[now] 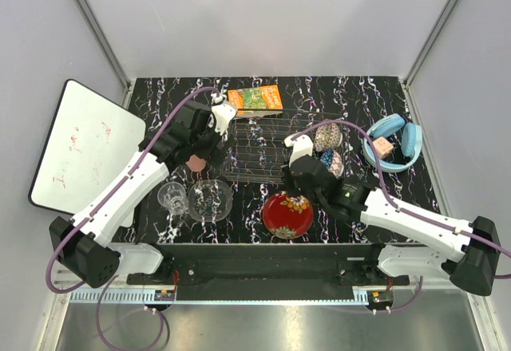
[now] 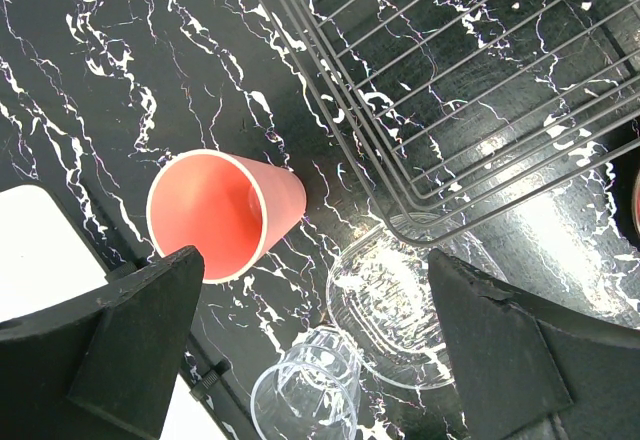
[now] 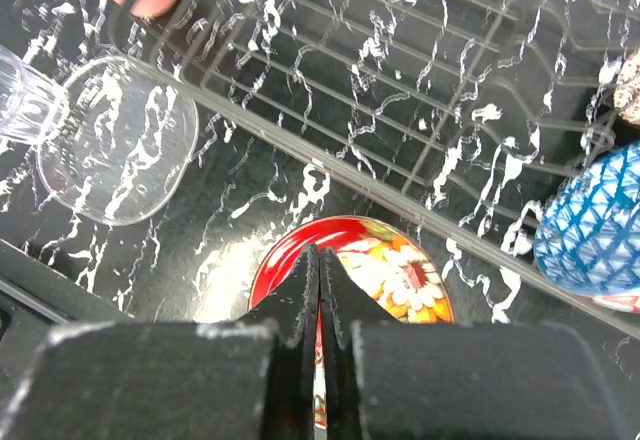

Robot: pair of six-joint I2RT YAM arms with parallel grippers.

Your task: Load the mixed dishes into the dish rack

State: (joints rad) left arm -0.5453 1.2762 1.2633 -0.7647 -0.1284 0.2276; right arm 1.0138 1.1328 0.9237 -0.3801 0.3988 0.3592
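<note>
While the left gripper (image 2: 313,255) hangs with its jaws spread wide and nothing between them, the salmon-pink cup (image 2: 225,210) stands upright on the black marbled table (image 1: 383,199), just left of centre in the left wrist view, its round mouth turned up toward the camera and its plain pink inside showing. The cup rests just outside the near corner of the dish rack (image 2: 470,90), a basket of thin silver wire that fills the upper right of that view. Below the cup, toward the bottom of the frame, sit the clear glass bowl (image 2: 390,305), close against the rack's corner, and the clear drinking glass (image 2: 305,395) beside it. In the right wrist view the right gripper (image 3: 318,260) is pinched closed with nothing caught between its fingers, poised over the red floral plate (image 3: 400,275), whose red rim frames orange and yellow blooms; the plate lies flat on the table in front of the rack. At the right end of the rack the blue patterned bowl (image 1: 331,161) and the brownish patterned bowl (image 1: 327,136) stand on edge, apparently inside it. Seen from above, an orange-green carton (image 1: 255,98) lies at the rack's upper edge and blue headphones (image 1: 393,142) lie at the right.
</note>
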